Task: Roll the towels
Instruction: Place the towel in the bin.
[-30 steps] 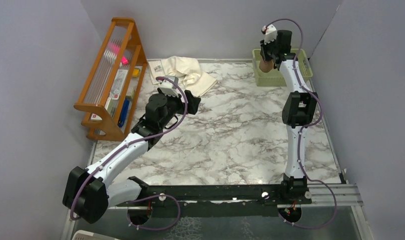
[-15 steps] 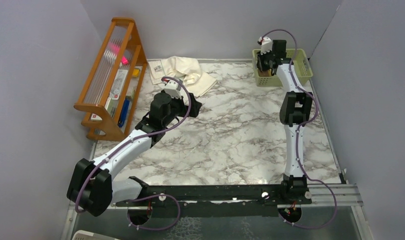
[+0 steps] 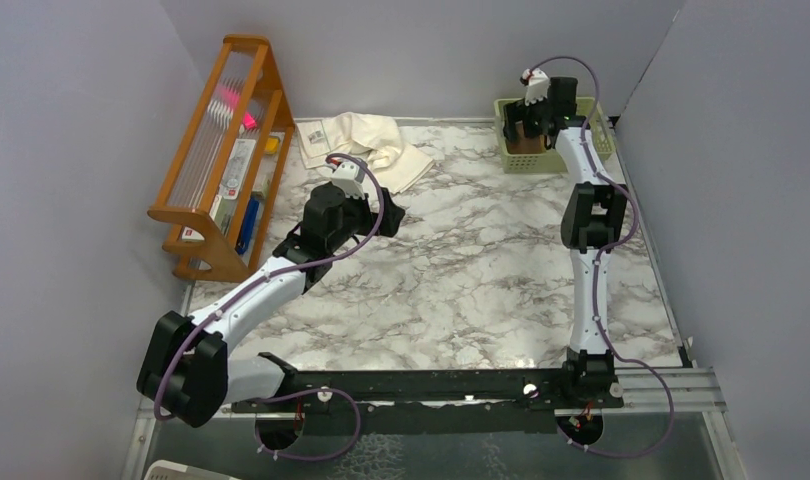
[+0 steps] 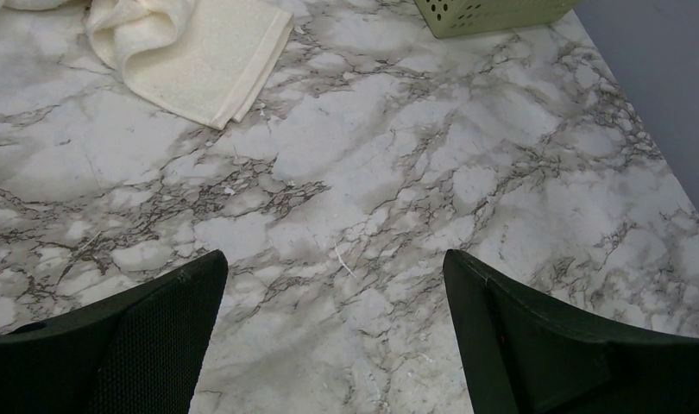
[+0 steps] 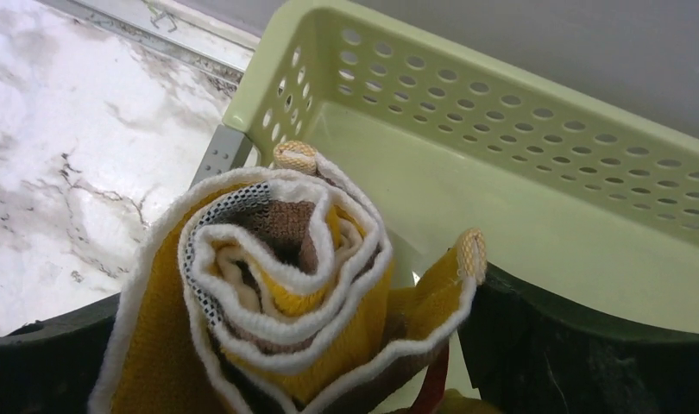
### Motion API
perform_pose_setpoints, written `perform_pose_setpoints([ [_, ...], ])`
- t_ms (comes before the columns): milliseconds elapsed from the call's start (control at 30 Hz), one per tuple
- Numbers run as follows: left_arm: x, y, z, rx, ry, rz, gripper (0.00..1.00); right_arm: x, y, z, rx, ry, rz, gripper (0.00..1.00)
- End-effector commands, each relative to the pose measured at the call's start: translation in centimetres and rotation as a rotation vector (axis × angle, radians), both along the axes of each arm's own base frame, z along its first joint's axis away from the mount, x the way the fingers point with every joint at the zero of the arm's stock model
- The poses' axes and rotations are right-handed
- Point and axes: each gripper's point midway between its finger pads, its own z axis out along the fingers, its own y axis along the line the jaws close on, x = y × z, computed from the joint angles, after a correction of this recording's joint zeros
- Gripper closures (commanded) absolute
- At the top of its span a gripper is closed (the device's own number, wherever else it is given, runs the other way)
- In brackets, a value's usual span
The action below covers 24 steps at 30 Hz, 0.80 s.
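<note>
The brown and mustard-yellow towel [image 5: 268, 285] is rolled up with its white-edged end facing the right wrist camera, sitting over the near corner of the green basket [image 5: 501, 95]. My right gripper [image 5: 299, 289] stands open around the roll, and a loose flap rests against the right finger [image 5: 570, 354]. From above, that gripper [image 3: 526, 122] reaches into the basket [image 3: 601, 140] at the back right. The cream towel [image 3: 366, 140] lies crumpled at the back left; one folded corner [image 4: 191, 52] shows in the left wrist view. My left gripper [image 3: 386, 213] hovers open and empty over bare marble [image 4: 333, 259], just short of it.
A wooden rack [image 3: 221, 150] holding books and small items stands along the left wall. Grey walls enclose the table on three sides. The green basket's corner [image 4: 493, 13] shows at the top of the left wrist view.
My right gripper has lowered the rolled brown towel into the basket and opened its jaws. The left arm has shifted slightly and stays open.
</note>
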Motion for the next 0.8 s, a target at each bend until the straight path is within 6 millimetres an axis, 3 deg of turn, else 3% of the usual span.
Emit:
perform_pose_setpoints([
  [0,0.3,-0.6,1.4,-0.031,-0.014,-0.023,0.01,1.4,0.8,6.2,0.071,-0.156,0.034,0.0],
  [133,0.3,-0.6,1.4,-0.03,-0.012,-0.025,0.01,1.7,1.4,8.3,0.122,-0.209,0.048,0.0],
  [233,0.3,-0.6,1.1,-0.025,-0.004,-0.03,0.01,1.9,1.7,8.9,0.155,-0.226,0.057,0.0],
  [567,0.3,-0.7,0.7,-0.022,0.016,-0.04,0.01,1.1,2.7,7.7,0.269,-0.181,0.105,0.0],
  [767,0.3,-0.7,0.4,-0.023,0.027,-0.041,0.01,0.4,2.6,11.6,0.378,-0.264,0.149,0.0],
])
